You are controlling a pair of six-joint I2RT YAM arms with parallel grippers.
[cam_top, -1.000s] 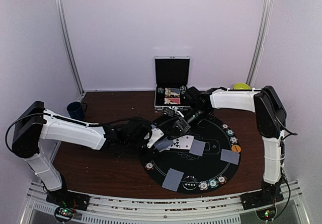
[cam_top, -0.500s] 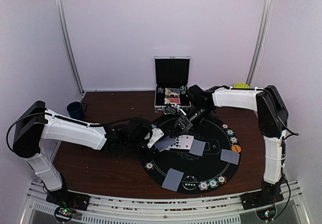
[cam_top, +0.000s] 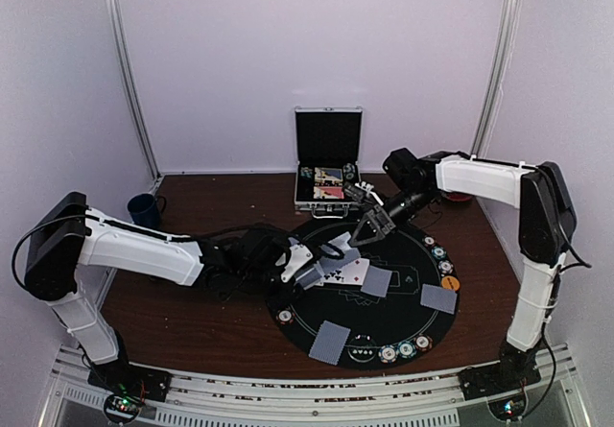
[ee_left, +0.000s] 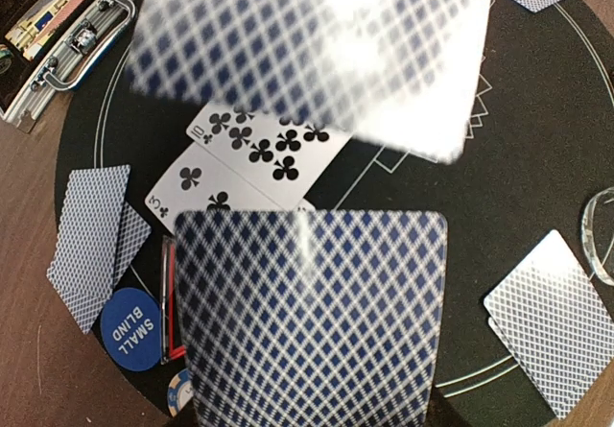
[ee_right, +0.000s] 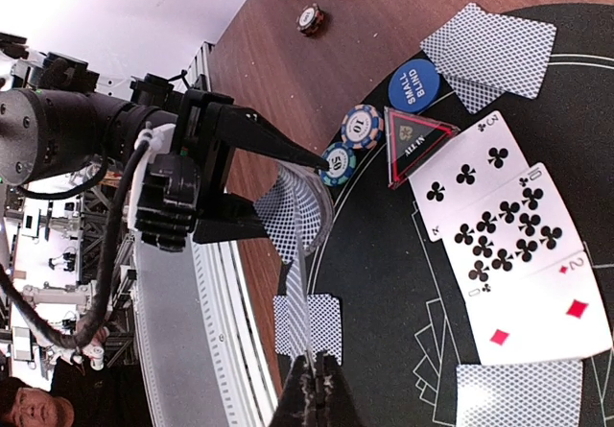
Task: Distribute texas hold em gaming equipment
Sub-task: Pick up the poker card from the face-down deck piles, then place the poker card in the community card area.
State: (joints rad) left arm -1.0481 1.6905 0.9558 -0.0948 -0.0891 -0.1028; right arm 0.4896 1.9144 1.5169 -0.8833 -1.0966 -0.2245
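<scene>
My left gripper [cam_top: 305, 268] is shut on a deck of blue-backed playing cards [ee_left: 309, 320] at the left edge of the round black mat [cam_top: 403, 307]. My right gripper [cam_top: 369, 226] is shut on a single card [ee_right: 307, 297], seen edge-on, held above the mat just beyond the deck; it shows blurred in the left wrist view [ee_left: 317, 48]. Face-up cards [ee_right: 494, 240], the 3 and 10 of clubs and 2 of diamonds, lie mid-mat. Face-down cards lie at the mat's edges [cam_top: 329, 341] [cam_top: 438, 298]. A blue small-blind button [ee_right: 414, 86] and chips [ee_right: 350, 144] sit nearby.
The open silver case [cam_top: 328, 163] stands behind the mat. A dark blue mug [cam_top: 144, 210] is at the far left of the table. More chips line the mat's front [cam_top: 403, 350] and right [cam_top: 439, 252] edges. A red triangular marker [ee_right: 414, 144] lies by the face-up cards.
My right gripper has pulled away from the deck to the right and back with one card in it. My left gripper has stayed put with the deck.
</scene>
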